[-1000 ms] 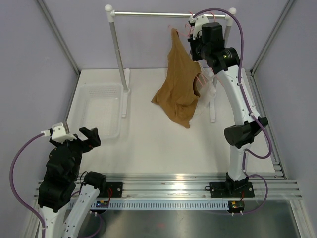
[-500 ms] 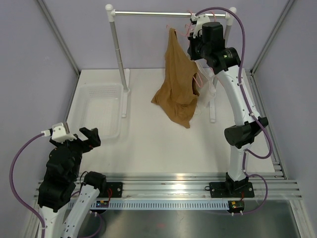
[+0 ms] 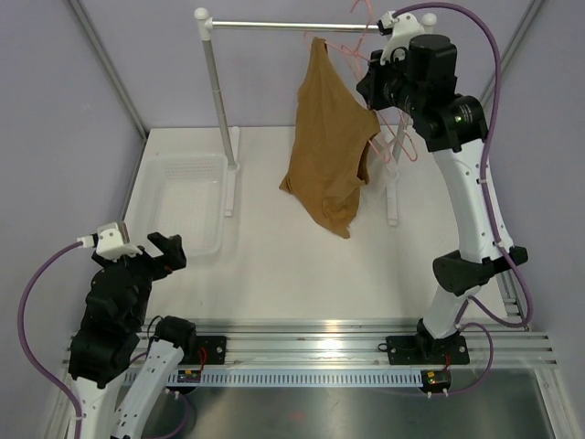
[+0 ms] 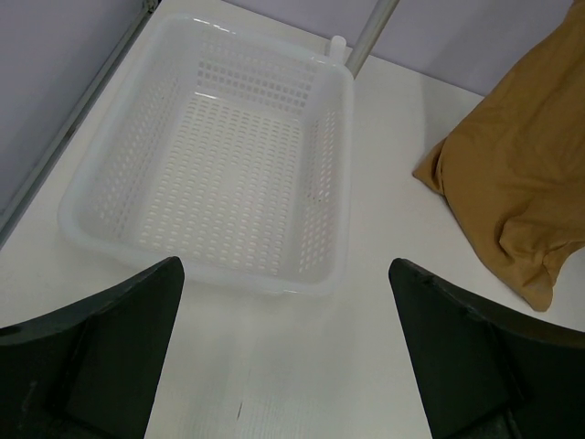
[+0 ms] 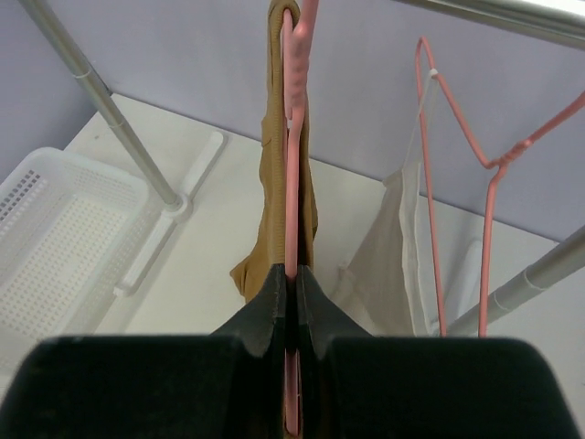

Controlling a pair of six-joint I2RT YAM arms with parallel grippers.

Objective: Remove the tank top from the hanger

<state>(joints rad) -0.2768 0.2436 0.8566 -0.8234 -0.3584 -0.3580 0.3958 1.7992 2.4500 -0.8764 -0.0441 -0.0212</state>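
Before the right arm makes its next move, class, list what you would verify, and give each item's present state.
1. Right gripper shut on the hanger: ok.
2. Tank top off the hanger: not ok, it hangs from the hanger's top.
3. Hanger's hook clear of the rail: cannot tell.
4. Left gripper open and holding nothing: ok.
5. Basket empty: ok.
6. White garment on the second hanger apart from the gripped one: ok.
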